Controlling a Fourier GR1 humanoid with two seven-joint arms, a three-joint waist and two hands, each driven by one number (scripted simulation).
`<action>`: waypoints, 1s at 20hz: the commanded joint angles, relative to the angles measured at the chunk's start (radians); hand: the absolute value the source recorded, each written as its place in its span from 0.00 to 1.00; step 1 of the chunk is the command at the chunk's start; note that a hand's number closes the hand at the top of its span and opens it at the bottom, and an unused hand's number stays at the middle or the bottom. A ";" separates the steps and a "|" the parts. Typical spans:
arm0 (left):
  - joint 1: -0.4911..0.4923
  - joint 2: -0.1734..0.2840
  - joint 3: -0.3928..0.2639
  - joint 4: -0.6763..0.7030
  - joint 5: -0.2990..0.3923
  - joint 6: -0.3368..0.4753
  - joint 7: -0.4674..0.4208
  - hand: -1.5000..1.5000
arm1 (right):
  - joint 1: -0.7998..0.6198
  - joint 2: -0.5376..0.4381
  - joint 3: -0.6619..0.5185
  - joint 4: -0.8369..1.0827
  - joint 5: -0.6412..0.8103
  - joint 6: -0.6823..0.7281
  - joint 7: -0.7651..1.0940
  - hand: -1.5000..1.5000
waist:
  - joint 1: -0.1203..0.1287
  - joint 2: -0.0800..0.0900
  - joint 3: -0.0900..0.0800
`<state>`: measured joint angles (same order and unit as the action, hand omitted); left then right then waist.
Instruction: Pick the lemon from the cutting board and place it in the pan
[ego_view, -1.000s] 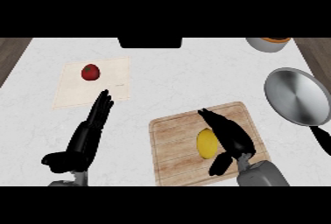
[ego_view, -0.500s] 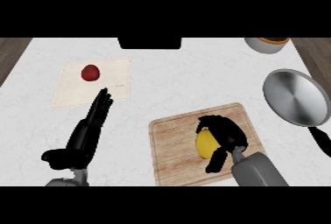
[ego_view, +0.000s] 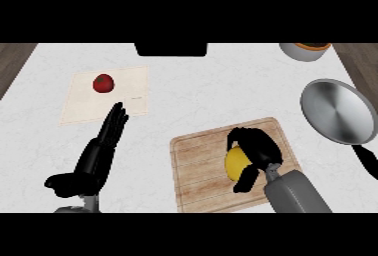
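A yellow lemon lies on the wooden cutting board at the lower middle right. My right hand covers it from the right, fingers curled over its top and thumb below it, leaving most of the fruit in view. The grey pan sits at the right, its black handle pointing toward the lower edge. My left hand rests open at the lower left, fingers straight and pointing up the counter, holding nothing.
A cream mat at the upper left carries a red fruit. An orange-filled bowl stands at the top right. A black object sits at the counter's far edge.
My right hand's fingers went from straight beside the lemon to curled over it. The left hand has stayed still.
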<state>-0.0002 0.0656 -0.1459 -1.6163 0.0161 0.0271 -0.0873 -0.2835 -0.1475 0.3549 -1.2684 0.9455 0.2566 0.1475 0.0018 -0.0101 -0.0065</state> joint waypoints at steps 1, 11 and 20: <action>-0.012 -0.006 0.001 -0.013 -0.004 -0.003 0.032 0.50 | 0.044 0.017 0.002 -0.097 0.039 -0.045 0.030 1.00 | -0.003 0.009 0.006; 0.020 -0.001 0.007 0.007 0.000 -0.017 -0.014 0.50 | -0.015 0.102 -0.132 -0.134 0.161 -0.255 0.356 1.00 | -0.005 0.007 0.006; 0.008 -0.032 -0.002 0.029 -0.040 0.024 -0.033 0.50 | 0.030 0.078 -0.171 -0.420 0.256 -0.395 0.436 1.00 | -0.009 0.007 0.006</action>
<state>0.0001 0.0523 -0.1330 -1.5899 -0.0022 0.0325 -0.1081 -0.2824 -0.0634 0.2191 -1.5843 1.1972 -0.0967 0.5596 -0.0079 -0.0036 -0.0006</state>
